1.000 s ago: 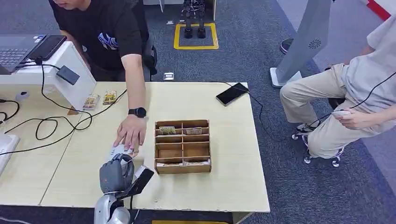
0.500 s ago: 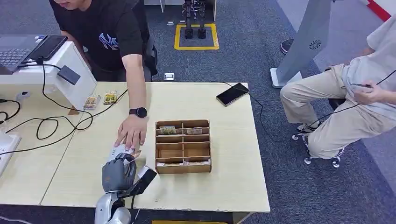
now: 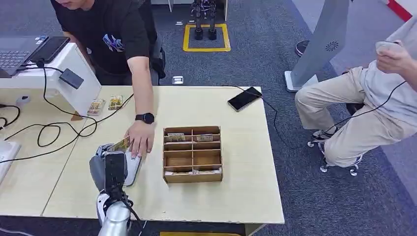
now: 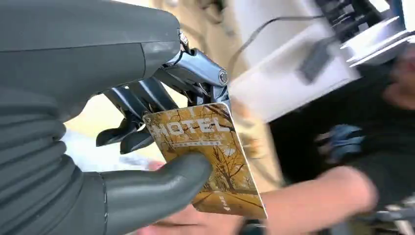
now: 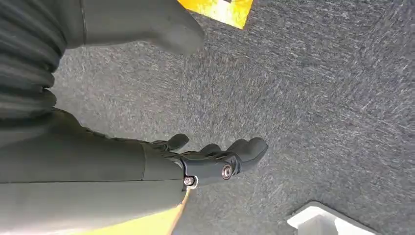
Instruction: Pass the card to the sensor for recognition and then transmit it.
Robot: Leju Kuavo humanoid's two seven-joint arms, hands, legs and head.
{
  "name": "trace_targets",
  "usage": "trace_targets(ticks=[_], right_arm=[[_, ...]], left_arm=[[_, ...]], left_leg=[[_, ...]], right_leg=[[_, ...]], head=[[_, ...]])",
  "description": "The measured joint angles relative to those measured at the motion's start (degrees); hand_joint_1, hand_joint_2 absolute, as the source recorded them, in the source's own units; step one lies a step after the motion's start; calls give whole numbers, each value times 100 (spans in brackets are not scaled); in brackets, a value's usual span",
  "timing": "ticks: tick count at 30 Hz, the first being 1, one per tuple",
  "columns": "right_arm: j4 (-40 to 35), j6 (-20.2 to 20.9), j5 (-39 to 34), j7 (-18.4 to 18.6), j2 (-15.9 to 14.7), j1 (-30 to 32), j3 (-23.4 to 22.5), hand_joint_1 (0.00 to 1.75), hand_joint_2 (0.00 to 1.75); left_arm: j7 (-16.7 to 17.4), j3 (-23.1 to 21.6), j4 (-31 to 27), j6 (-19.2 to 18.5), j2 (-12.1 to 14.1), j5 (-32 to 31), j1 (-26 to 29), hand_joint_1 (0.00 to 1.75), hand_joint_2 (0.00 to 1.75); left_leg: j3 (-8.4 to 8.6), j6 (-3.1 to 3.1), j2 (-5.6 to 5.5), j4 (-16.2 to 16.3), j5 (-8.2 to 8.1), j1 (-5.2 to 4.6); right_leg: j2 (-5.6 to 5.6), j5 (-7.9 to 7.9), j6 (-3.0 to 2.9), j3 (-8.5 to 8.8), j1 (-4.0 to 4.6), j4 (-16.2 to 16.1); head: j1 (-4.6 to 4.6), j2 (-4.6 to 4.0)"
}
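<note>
My left hand (image 3: 109, 169) is raised over the front left of the table (image 3: 246, 162) and holds a golden card (image 3: 120, 144) upright. In the left wrist view the card (image 4: 210, 156) reads "HOTEL" and is pinched between the thumb (image 4: 147, 191) and the dark fingers (image 4: 132, 132) of the left hand (image 4: 88, 73). A white flat device (image 3: 133, 169), likely the sensor, lies on the table just right of the hand. A person's hand (image 3: 140, 140) rests at its far end, close to the card. My right hand (image 5: 195, 161) hangs over grey carpet, fingers apart and holding nothing.
A wooden compartment box (image 3: 192, 154) with a few cards stands right of the device. Black cables (image 3: 54, 132) and a white stand (image 3: 74, 73) occupy the left of the table. A phone (image 3: 244, 99) lies at the far right. A seated person (image 3: 369, 108) is beside the table.
My left hand has lifted and turned with the card, shifting left off the white device. The person's hand stays near it. The seated person has raised a hand.
</note>
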Motion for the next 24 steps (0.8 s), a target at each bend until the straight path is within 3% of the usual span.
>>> trace_targets(ticks=[3, 12, 18, 24], right_arm=[[-46, 0, 101, -4, 13, 0, 0, 0, 175], [-103, -2, 188, 55, 35, 1, 0, 0, 175], [-88, -2, 300, -85, 37, -3, 0, 0, 175], [50, 0, 407, -258, 9, -27, 0, 0, 175]], left_arm=[[273, -291, -354, 96, 35, -293, -209, 175, 175], [379, -617, -737, 103, 98, -250, -399, 175, 175], [495, -757, -703, -56, 207, 66, -751, 175, 175], [792, -855, -254, -70, 321, 152, -1341, 175, 175]], left_leg=[[-5, 0, -2, 0, 0, 0], [-5, 1, 0, 0, -1, -2], [-9, 1, 0, 0, 0, -1], [-9, 3, 1, 0, 2, -1]], right_leg=[[-2, 0, 0, 0, -1, 0], [2, 0, 0, -4, -2, 0], [1, 0, 0, -8, -1, 0], [2, 1, 0, -8, -1, 0]], head=[[0, 0], [0, 0], [0, 0], [0, 0]])
